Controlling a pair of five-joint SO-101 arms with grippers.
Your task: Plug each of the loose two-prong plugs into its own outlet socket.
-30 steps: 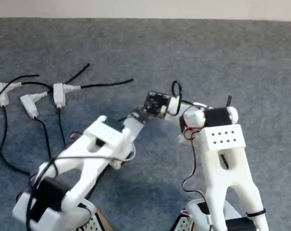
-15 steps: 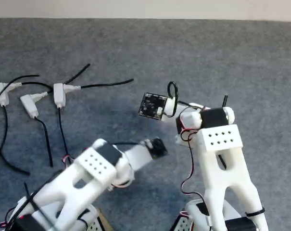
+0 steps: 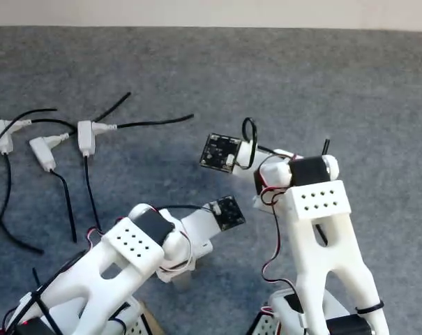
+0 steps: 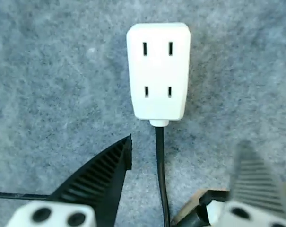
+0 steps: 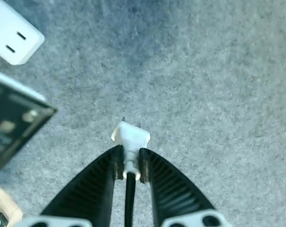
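Observation:
A white outlet block (image 4: 158, 71) with two pairs of slots lies flat on the grey carpet, its black cord (image 4: 160, 175) running back between my left gripper's fingers. My left gripper (image 4: 186, 144) hangs open just short of the block, touching nothing. My right gripper (image 5: 130, 152) is shut on a white two-prong plug (image 5: 131, 136) by its neck, prongs pointing away over the carpet. A corner of the outlet block (image 5: 13, 35) lies off to one side of that plug. Three more white plugs (image 3: 85, 137) (image 3: 42, 151) (image 3: 1, 136) lie at the far left.
Black cords (image 3: 64, 195) trail from the plugs already joined to outlet blocks over the left of the carpet (image 3: 301, 77). The two arms (image 3: 134, 244) (image 3: 315, 202) stand close together at the front centre, and the left wrist's camera board (image 5: 10, 127) sits near the held plug.
The left arm has drawn back toward the front and turned, its wrist dropping away from the right arm's. The right arm has shifted only slightly.

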